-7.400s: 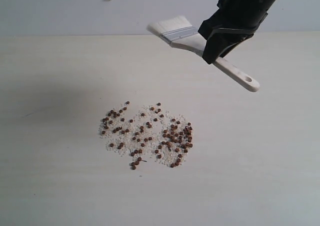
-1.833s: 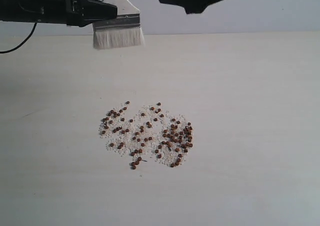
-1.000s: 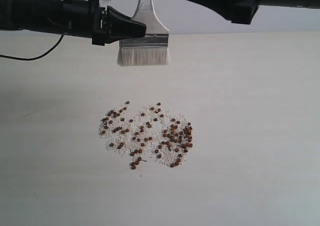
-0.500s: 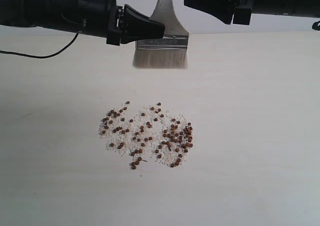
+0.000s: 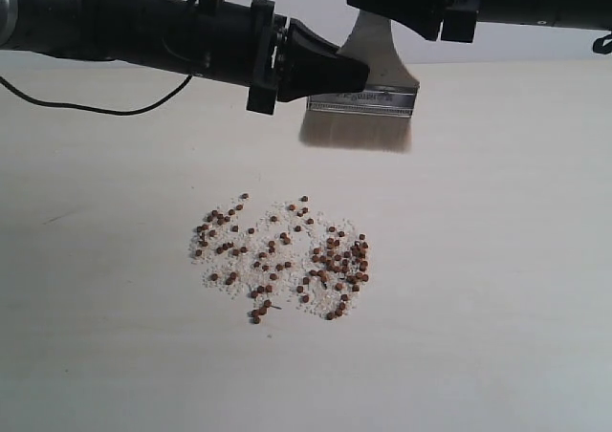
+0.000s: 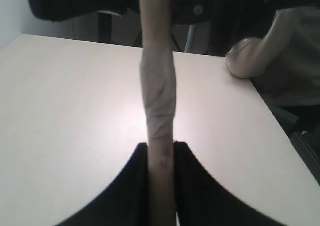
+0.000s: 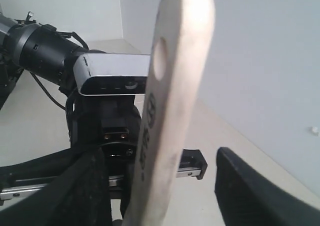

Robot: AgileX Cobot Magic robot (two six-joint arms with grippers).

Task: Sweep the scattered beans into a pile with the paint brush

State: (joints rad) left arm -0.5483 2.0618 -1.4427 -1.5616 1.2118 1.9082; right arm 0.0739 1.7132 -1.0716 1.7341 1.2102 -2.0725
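The beans (image 5: 282, 260), tiny reddish-brown ones mixed with whitish crumbs, lie scattered in a loose patch mid-table. The paint brush (image 5: 359, 117) hangs upright above and behind them, bristles down and clear of the table. My left gripper (image 5: 346, 69) reaches in from the left and is shut on the brush at its metal band. In the left wrist view the brush (image 6: 157, 96) shows edge-on, pinched between the left gripper's (image 6: 161, 147) jaws. My right gripper (image 5: 402, 7) is open up by the handle. The pale handle with its hole (image 7: 175, 86) stands between the right gripper's (image 7: 159, 156) spread jaws.
The pale table (image 5: 497, 260) ends at a light wall behind. A black cable (image 5: 96, 107) trails under the left arm. The left arm's wrist camera (image 7: 112, 81) sits close behind the handle. Beyond the table's edge stand a dark frame and a pale rounded object (image 6: 255, 56).
The left gripper has carried the brush rightward and slightly lower, toward the right gripper. The right gripper has stayed at the top right.
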